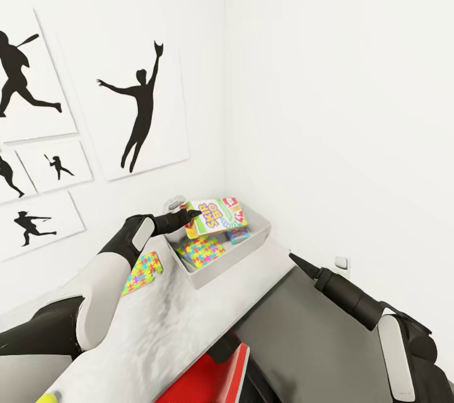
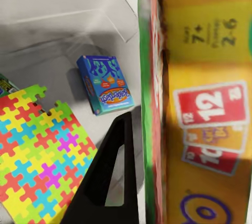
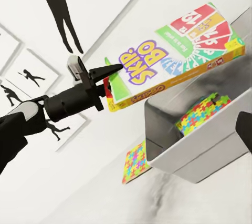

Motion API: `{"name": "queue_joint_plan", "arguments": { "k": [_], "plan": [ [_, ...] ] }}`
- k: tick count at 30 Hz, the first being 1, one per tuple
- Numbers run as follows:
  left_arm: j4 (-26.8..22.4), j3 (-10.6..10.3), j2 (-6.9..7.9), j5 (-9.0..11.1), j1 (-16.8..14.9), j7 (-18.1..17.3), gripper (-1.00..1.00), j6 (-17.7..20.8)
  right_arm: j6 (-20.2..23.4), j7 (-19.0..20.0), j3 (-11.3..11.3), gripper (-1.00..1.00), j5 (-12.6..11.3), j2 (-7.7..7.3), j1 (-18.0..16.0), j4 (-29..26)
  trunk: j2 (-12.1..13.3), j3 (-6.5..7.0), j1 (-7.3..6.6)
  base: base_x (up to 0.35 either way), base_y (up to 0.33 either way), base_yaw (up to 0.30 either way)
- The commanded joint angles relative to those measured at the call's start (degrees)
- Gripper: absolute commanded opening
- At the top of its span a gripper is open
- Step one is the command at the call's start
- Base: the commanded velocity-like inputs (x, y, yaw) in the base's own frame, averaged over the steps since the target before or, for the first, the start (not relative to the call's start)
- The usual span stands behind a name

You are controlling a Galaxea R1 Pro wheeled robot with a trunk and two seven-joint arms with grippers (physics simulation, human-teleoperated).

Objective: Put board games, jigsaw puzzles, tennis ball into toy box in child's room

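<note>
The left arm, white forearm and black wrist, reaches forward with its pincer [image 1: 186, 216] clamped on a flat box's end. The right arm lies low, its black pincer [image 1: 296, 259] tapering forward, its jaw state unclear.

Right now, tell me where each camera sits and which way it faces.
Head view: high on the robot, looking down over both arms at the table and toy box.
Left wrist view: beside the left gripper, looking into the box past the SKIP-BO game.
Right wrist view: on the right arm, facing the left gripper.
All three views share the SKIP-BO game.
</note>
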Motion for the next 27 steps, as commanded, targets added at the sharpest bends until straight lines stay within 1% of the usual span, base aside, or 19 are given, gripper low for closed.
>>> {"name": "queue_joint_plan", "arguments": {
  "k": [1,6,11,14,20,27],
  "plan": [
    [-0.04,0.4,-0.05,0.2,-0.06,-0.06,-1.0,0.39,0.31,0.16,-0.12,1.0,-0.07,0.04,-0.07,-0.01,-0.14,-0.23,0.03,0.0,0.0,0.0],
    [-0.01,0.37,-0.08,0.13,-0.06,0.05,-1.0,-0.95,0.39,0.23,-0.2,1.0,-0.07,0.04,-0.07,-0.07,-0.14,-0.7,0.03,0.0,0.0,0.0],
    [1.14,0.46,-0.1,0.12,-0.06,1.86,-1.0,-2.13,0.56,0.39,-0.21,1.0,-0.07,0.03,-0.07,-0.18,-0.14,-1.17,0.03,0.0,0.0,0.0],
    [1.51,0.48,-0.11,0.12,-0.06,2.68,-1.0,-2.35,0.57,0.45,-0.21,1.0,-0.07,0.0,-0.07,-0.25,-0.14,-1.45,0.03,0.0,0.0,0.0],
    [1.63,0.48,-0.12,0.12,-0.06,2.96,-1.0,-2.59,0.56,0.46,-0.5,1.0,-0.07,-0.03,-0.07,-0.27,-0.14,-2.02,0.03,0.0,0.0,0.0],
    [1.72,0.42,-0.19,0.12,-0.06,3.21,-1.0,-5.45,0.5,0.47,-0.98,1.0,-0.07,-0.01,-0.07,-0.27,-0.14,-2.68,0.03,0.0,0.0,0.0]
  ]
}}
